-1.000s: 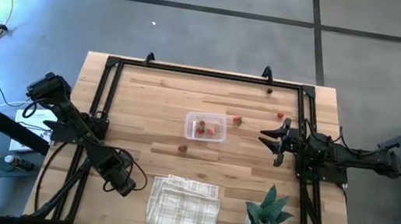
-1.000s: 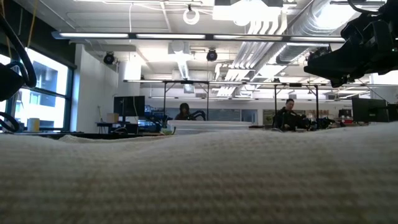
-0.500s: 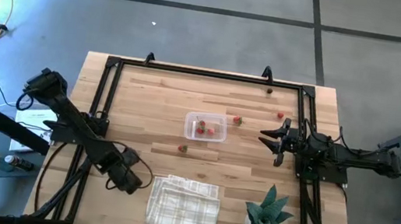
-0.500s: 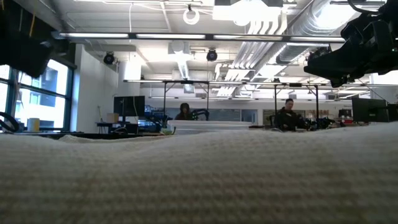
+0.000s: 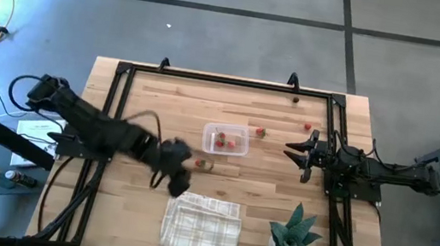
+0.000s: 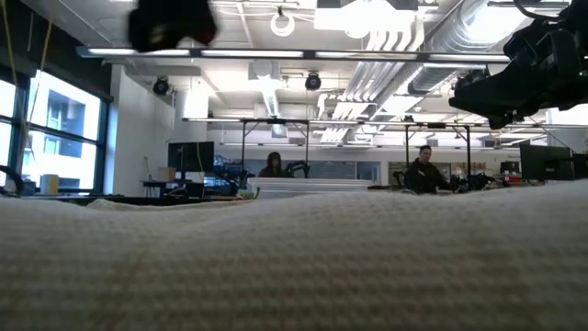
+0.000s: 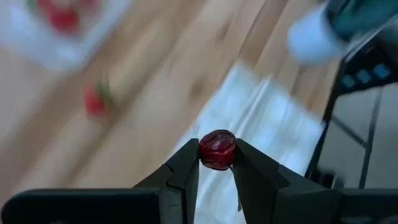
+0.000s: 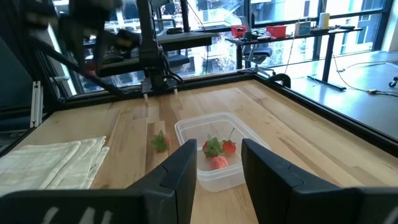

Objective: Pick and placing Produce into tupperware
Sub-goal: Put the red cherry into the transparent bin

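In the high view the left tool (image 5: 181,172) sits left of centre of the frame, just above the folded checked cloth (image 5: 201,226) on the wooden counter (image 5: 162,102). The left wrist view shows its two dark fingers (image 7: 186,168) pinching one small round piece of produce (image 7: 217,149), dark red and glossy, with a wrinkled skin. Blurred below it lie the cloth and a loose red piece with a green stem (image 7: 94,101).

The tupperware (image 5: 225,138) is a small clear rectangular box with rounded corners, at the centre of the high view. Two or three red pieces lie inside it (image 5: 232,144); the right wrist view shows them as tiny strawberries with green tops (image 8: 221,148). Another red piece (image 5: 200,163) rests on the counter below and left of the box, just beside the left tool. One more (image 5: 260,132) lies right of the box, a further one (image 5: 307,127) sits nearer the right edge, and a dark brown one (image 5: 296,99) lies near the top rail.

The right tool (image 5: 298,154) waits at the right of the frame, fingers spread and holding nothing, well apart from the box. A potted plant (image 5: 297,237) stands lower right
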Motion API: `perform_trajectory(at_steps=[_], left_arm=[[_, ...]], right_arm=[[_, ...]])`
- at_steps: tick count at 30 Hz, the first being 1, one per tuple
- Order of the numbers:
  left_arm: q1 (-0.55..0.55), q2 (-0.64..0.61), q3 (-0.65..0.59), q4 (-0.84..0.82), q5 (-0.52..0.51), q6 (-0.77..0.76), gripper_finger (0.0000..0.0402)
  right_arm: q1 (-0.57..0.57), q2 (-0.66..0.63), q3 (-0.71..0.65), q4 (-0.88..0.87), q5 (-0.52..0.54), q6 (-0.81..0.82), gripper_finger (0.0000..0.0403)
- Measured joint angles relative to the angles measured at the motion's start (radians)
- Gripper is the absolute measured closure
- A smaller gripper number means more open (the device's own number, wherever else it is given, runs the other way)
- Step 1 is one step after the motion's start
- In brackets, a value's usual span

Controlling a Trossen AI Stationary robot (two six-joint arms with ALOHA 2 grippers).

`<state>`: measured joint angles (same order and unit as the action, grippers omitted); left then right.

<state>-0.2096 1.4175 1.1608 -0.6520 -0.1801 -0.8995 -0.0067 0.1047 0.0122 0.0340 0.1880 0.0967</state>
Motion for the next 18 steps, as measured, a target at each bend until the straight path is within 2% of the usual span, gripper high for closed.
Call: perform_trajectory(at_steps=[3, 7, 12, 14, 16, 18], left_arm=[[0.107, 0.007, 0.100, -0.001, 0.025, 0.154, 0.0319], [0.258, 0.026, 0.208, 0.004, 0.109, 0.337, 0.0319], [0.418, 0.111, 0.311, -0.032, 0.280, 0.573, 0.0319], [0.460, 0.170, 0.349, -0.093, 0.341, 0.683, 0.0319], [0.470, 0.236, 0.390, -0.168, 0.339, 0.785, 0.0319], [0.479, 0.302, 0.430, -0.261, 0.291, 0.855, 0.0318]], right_arm=[[0.000, 0.000, 0.000, 0.000, 0.000, 0.000, 0.0286], [0.000, 0.000, 0.000, 0.000, 0.000, 0.000, 0.0286], [0.000, 0.000, 0.000, 0.000, 0.000, 0.000, 0.0286], [0.000, 0.001, 0.000, 0.000, 0.000, 0.000, 0.0286], [0.000, 0.001, 0.000, 0.000, 0.000, 0.000, 0.0286], [0.000, 0.000, 0.000, 0.000, 0.000, 0.000, 0.0286]])
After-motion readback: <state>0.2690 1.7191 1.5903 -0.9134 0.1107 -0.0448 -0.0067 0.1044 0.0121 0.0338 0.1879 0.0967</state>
